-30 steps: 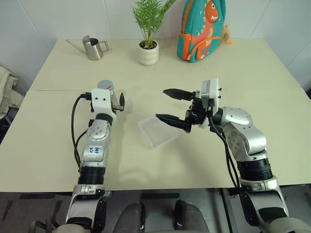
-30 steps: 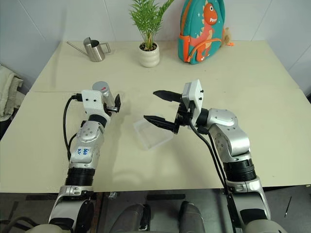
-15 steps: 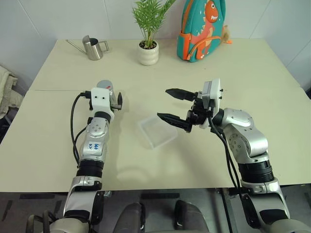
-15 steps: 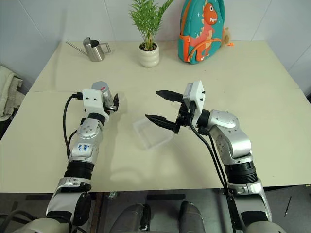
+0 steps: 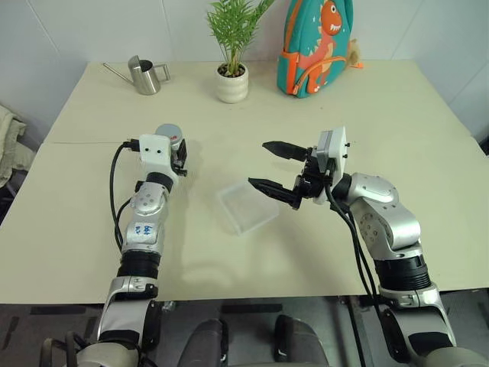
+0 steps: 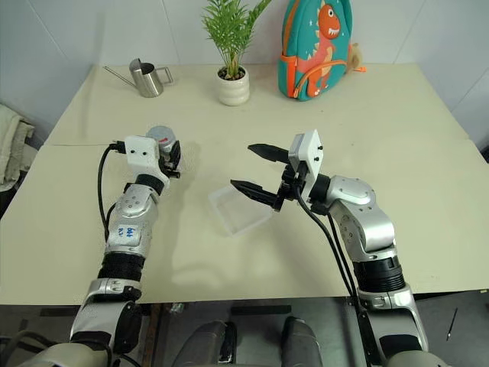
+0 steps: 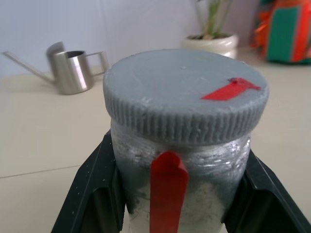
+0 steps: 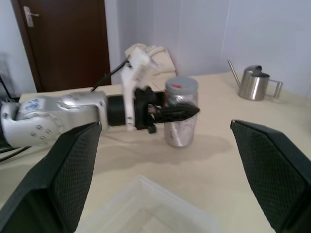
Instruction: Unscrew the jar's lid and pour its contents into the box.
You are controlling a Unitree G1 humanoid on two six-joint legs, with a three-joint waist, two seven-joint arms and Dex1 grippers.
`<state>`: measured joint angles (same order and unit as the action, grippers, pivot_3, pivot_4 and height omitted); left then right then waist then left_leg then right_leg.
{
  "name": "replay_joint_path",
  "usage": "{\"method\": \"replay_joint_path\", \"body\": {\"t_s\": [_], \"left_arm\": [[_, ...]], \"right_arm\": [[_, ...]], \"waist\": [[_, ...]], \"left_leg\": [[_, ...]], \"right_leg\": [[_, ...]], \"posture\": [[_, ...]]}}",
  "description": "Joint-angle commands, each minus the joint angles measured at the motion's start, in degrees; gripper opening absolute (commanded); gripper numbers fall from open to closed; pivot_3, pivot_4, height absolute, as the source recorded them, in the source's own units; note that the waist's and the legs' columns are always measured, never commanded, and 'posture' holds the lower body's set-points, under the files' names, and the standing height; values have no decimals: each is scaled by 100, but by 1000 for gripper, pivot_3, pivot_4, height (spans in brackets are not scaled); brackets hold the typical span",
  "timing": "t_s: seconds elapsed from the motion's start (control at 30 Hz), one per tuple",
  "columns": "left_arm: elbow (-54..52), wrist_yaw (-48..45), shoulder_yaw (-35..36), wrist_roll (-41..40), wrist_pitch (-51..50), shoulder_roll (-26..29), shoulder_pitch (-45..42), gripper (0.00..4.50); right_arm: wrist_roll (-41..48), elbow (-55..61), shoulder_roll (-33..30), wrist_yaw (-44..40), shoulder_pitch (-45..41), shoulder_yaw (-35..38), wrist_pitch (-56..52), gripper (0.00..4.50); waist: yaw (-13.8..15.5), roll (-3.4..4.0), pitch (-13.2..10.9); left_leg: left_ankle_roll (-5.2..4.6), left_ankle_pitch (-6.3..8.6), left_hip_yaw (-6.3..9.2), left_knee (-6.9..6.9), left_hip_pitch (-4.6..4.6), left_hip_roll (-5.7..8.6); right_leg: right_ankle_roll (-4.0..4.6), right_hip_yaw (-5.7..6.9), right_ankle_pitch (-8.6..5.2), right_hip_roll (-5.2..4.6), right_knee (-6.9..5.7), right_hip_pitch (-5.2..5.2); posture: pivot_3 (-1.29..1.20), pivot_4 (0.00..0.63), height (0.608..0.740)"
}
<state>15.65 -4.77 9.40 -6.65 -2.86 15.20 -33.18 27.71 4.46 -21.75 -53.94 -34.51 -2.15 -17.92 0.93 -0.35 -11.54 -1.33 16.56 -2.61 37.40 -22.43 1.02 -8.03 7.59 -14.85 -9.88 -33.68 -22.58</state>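
Since the earlier frames your left tool [image 7: 175, 194] has gone from spread beside the jar [image 7: 177, 194] to clenched on its body, one black finger pressed on each side below the lid [image 7: 184, 92], with the red stripe facing the wrist camera. The jar stands upright on the tabletop [image 5: 321, 107], left of the box [image 5: 247, 208], lid on. That gives you the hold needed for unscrewing. Your right tool [image 5: 269, 164] hangs over the box's right edge, fingers spread wide and grasping nothing, pointing toward the jar. I judge the next step is bringing it across onto the lid; the contents remain sealed inside, unseen.
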Motion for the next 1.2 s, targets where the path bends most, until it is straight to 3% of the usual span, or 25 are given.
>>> {"method": "replay_joint_path", "body": {"t_s": [0.03,0.17,0.23,0.33,0.77,1.17,1.2], "left_arm": [[-1609,-1262,161,-1081,-944,632,294,1991],[-2537,-2404,152,-1959,-1976,1453,574,1991],[-2975,-3003,104,-2520,-2707,1937,645,1991],[-3179,-3414,-123,-2627,-3021,2262,635,1991],[-3283,-3403,-642,-2452,-3062,1764,350,1991],[-3339,-3428,-647,-2431,-3047,1734,353,1991],[-3343,-3424,-645,-2431,-3047,1732,349,1991]], "right_arm": [[167,379,-47,191,-134,126,-256,4500],[260,601,-58,435,-371,50,-784,4500],[397,718,-29,740,-689,-48,-1547,4500],[494,752,137,989,-1054,-138,-2037,4500],[459,745,552,920,-1557,-678,-2326,4500],[203,476,622,953,-1548,-732,-2136,4500],[194,462,619,947,-1550,-737,-2129,4310]], "waist": [[-32,-1,-1],[-96,-1,-2],[-103,-1,-2],[-112,0,-2],[-120,0,-2],[-109,-1,-2],[-108,-1,-2]], "left_leg": [[2,1,0,0,0,-17],[5,3,-4,5,2,-38],[5,3,-5,14,3,-41],[7,4,-9,21,5,-53],[14,12,-42,9,4,-73],[14,12,-46,12,3,-75],[15,13,-47,11,3,-75]], "right_leg": [[0,-1,0,3,-1,-1],[2,-6,0,10,-5,-2],[6,-10,3,11,-10,-1],[16,-16,8,23,-15,-2],[30,-35,10,49,-8,-21],[30,-41,10,50,-9,-24],[30,-40,10,50,-9,-25]], "posture": [[0,150,740],[0,150,740],[0,150,740],[0,150,740],[0,150,740],[0,150,740],[0,150,740]]}}
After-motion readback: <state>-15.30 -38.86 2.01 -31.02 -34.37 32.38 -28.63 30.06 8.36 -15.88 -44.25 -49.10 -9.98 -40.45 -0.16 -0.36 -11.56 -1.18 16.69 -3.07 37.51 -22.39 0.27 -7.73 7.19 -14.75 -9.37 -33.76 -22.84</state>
